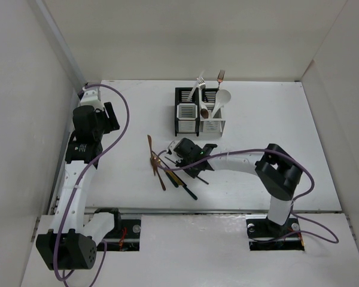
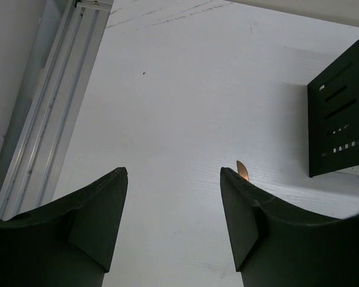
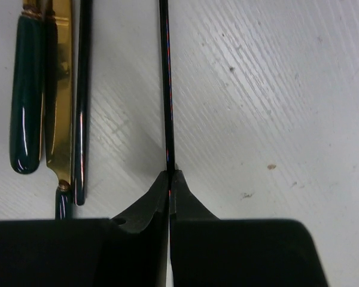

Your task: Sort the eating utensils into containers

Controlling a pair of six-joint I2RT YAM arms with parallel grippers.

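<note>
White tabletop [image 1: 275,149] is carrying everything. Right gripper [image 3: 169,176] is pinching shut on a black chopstick [image 3: 164,89], with loose cutlery [image 1: 167,173] lying at its eight o'clock. Left gripper [image 2: 173,173] is hovering with jaws apart, holding nothing. Containers [image 1: 198,112], at twelve o'clock, are holding forks [image 1: 220,76] and spoons [image 1: 223,98].

Black chopstick [image 3: 165,89] among loose cutlery [image 1: 167,171] near caddies [image 1: 186,111]

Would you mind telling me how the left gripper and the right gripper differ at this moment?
The left gripper is open; the right gripper is shut. The left gripper holds nothing, above bare table; the right gripper pinches a thin black chopstick near a green-handled utensil. Both have dark two-finger jaws.
</note>
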